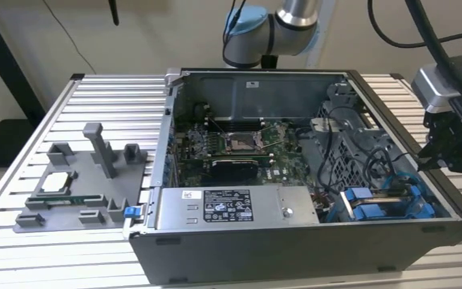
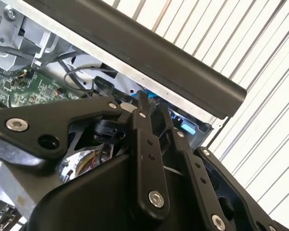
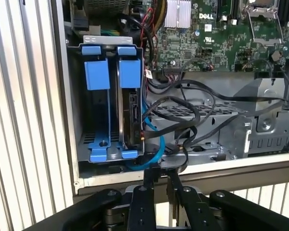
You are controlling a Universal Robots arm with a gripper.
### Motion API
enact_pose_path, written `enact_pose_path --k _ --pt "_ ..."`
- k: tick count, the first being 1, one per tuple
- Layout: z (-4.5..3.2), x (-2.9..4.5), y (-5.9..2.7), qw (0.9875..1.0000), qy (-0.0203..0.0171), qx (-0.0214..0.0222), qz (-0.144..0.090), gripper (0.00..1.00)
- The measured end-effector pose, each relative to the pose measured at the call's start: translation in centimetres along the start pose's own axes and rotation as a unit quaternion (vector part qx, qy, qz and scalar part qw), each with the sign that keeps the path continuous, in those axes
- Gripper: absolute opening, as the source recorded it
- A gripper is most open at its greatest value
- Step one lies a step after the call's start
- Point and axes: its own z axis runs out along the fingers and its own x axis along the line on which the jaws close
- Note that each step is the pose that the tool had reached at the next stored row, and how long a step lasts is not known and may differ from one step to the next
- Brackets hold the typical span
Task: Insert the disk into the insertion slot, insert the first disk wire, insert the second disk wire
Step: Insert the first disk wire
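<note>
On the table point(image 1: 94, 102), at the exterior view's left, we see a grey fixture tray point(image 1: 55, 155) holding a square processor chip point(image 1: 57, 182) and, just beside it, a memory stick point(image 1: 67, 200) lying flat. Further right stands the open computer case point(image 1: 295, 253); inside it are the green motherboard point(image 1: 215, 150) with the processor socket point(image 1: 239, 142) near its middle, and the power-supply box point(image 1: 231, 208) against the near wall. In the case's corner at the exterior view's right sits the perforated drive cage point(image 1: 351, 156) with its blue fittings.

In the first wrist view the disk point(image 3: 134, 115) stands on edge in its blue carrier, seated inside the insertion slot point(image 3: 127, 41); the neighbouring bay point(image 3: 97, 74) carries blue fittings too. A blue cable point(image 3: 156, 149) loops from the disk's end, and black wires point(image 3: 192, 115) tangle across the metal next to it; we cannot tell whether any of them is plugged into the disk.

The gripper point(image 1: 435, 156) hangs outside the case, just past its wall at the exterior view's right, near the cage but apart from the disk. In both wrist views the gripper point(image 3: 161, 175) point(image 2: 154, 110) is closed down to a thin slit; we see nothing held in it. Its tips lie over the case's edge, close to the blue cable's loop.
</note>
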Motion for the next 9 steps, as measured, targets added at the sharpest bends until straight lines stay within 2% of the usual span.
enact_pose_path --k 3,9 --pt "0.24 0.06 0.03 1.0000 -0.0001 0.0024 -0.001 1.00" --pt "0.05 0.90 -0.01 1.0000 0.0000 0.0020 0.000 1.00"
